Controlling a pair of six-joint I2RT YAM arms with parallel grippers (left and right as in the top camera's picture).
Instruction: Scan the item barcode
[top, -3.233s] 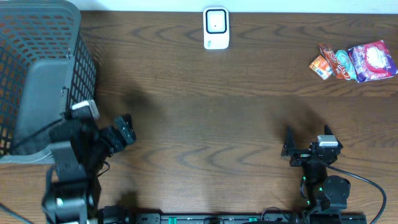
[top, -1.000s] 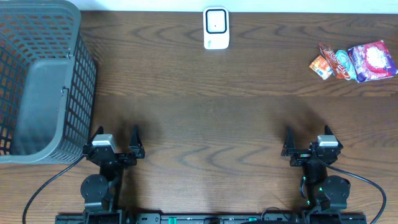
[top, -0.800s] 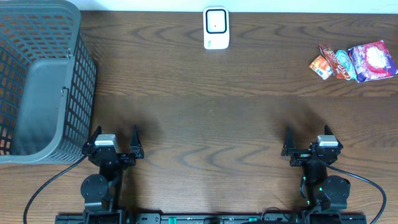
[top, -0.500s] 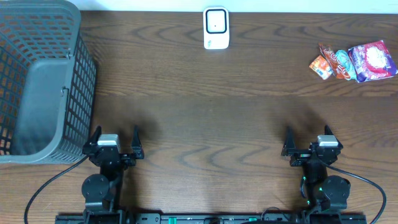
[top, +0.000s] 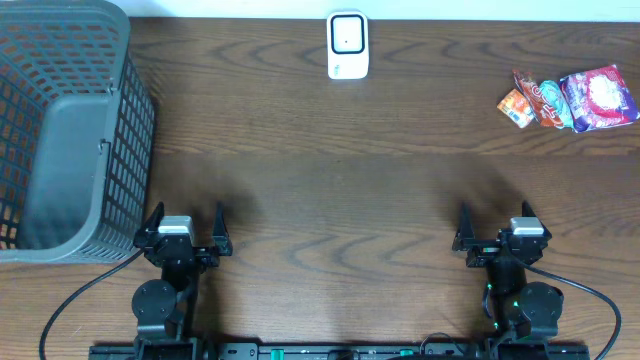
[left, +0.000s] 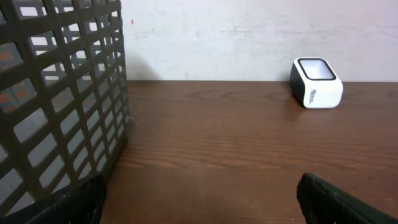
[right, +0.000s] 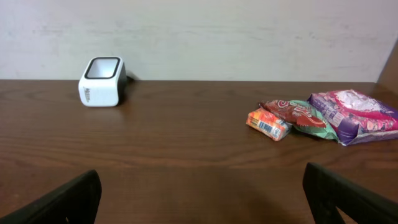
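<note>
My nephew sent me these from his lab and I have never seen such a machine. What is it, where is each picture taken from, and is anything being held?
These are two robot arms at a wooden table, each ending in a two-finger gripper. One picture looks down from above; the other two come from cameras on the wrists, looking forward. On the table stand a grey mesh basket, a white barcode scanner and some snack packets. The left gripper and right gripper are both open and hold nothing.

The basket is standing left on the table, the scanner is sitting far back by the wall, the fingers are resting wide apart
</note>
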